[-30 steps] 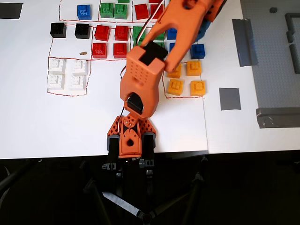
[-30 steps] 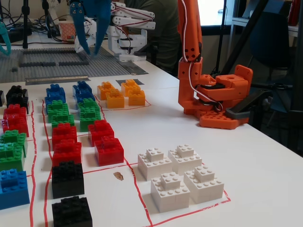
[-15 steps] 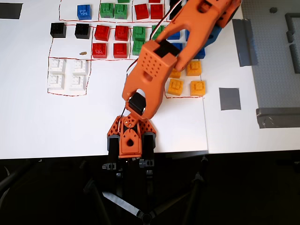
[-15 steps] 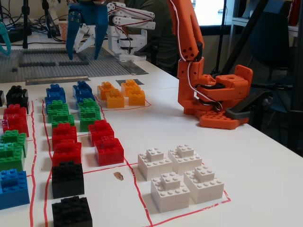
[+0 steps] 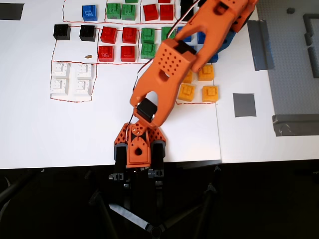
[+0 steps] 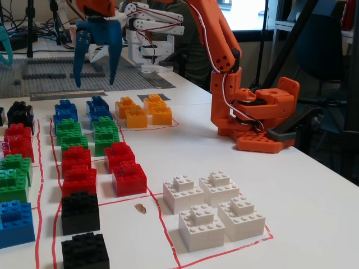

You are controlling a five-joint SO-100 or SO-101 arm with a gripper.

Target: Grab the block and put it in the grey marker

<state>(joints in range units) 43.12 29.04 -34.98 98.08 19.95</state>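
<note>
In the fixed view the gripper is being held with its blue fingers spread apart and empty, above the far end of the brick rows. Just below it, blue blocks are sitting on the white table, left of the yellow bricks. In the overhead view the grey marker is lying right of them.
</note>
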